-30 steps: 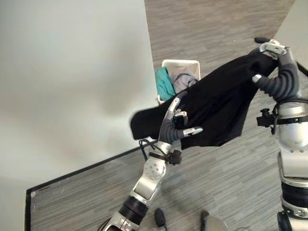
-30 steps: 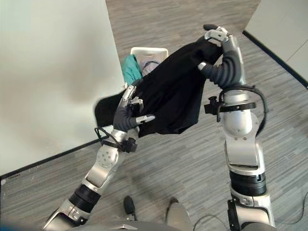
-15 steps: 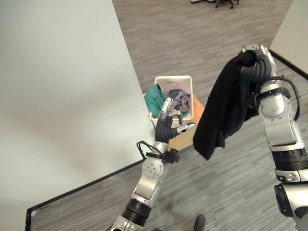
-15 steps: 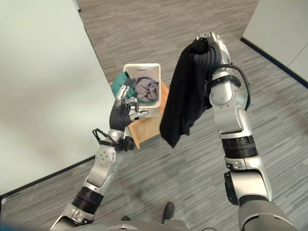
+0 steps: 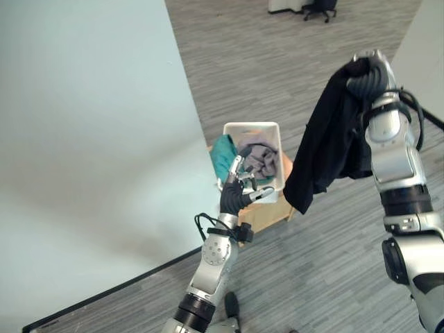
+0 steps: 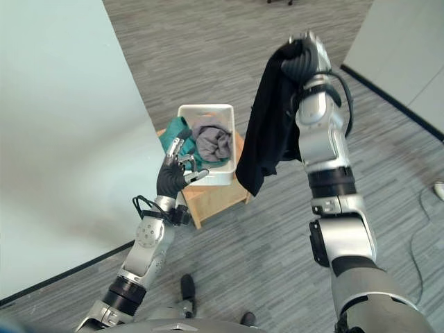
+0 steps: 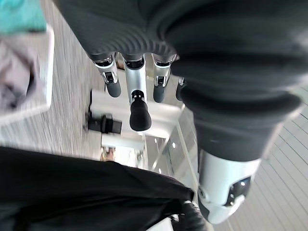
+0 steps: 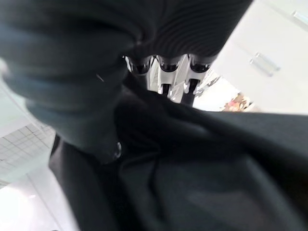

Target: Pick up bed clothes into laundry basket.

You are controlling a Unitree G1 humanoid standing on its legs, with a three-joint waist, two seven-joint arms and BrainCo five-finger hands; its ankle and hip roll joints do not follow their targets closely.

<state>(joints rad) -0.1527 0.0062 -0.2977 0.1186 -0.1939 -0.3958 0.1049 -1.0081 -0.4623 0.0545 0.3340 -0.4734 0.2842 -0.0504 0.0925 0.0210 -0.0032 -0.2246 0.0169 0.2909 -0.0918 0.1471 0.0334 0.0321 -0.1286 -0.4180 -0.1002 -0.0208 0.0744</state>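
Note:
A black garment (image 5: 326, 142) hangs in the air from my right hand (image 5: 365, 69), which is raised high and shut on its top edge; the right wrist view shows the fingers (image 8: 166, 65) curled into the black cloth (image 8: 216, 173). The garment's lower end dangles just right of a white laundry basket (image 5: 281, 149), apart from it. The basket holds a teal piece (image 5: 222, 154) and a grey piece (image 5: 260, 156). My left hand (image 5: 238, 193) is held up in front of the basket's near side, open and holding nothing; its fingers (image 7: 139, 103) are relaxed.
The basket stands on a small wooden stool (image 6: 215, 195) on grey plank floor. A large pale surface (image 5: 90, 139) takes up the left side, its corner close to the basket. A white wall (image 6: 409, 48) runs along the right. An office chair (image 5: 319, 8) stands far back.
My left hand has stayed open, and the black garment now hangs from the right hand alone. The right arm has lowered and swung forward. The camera has shifted too.

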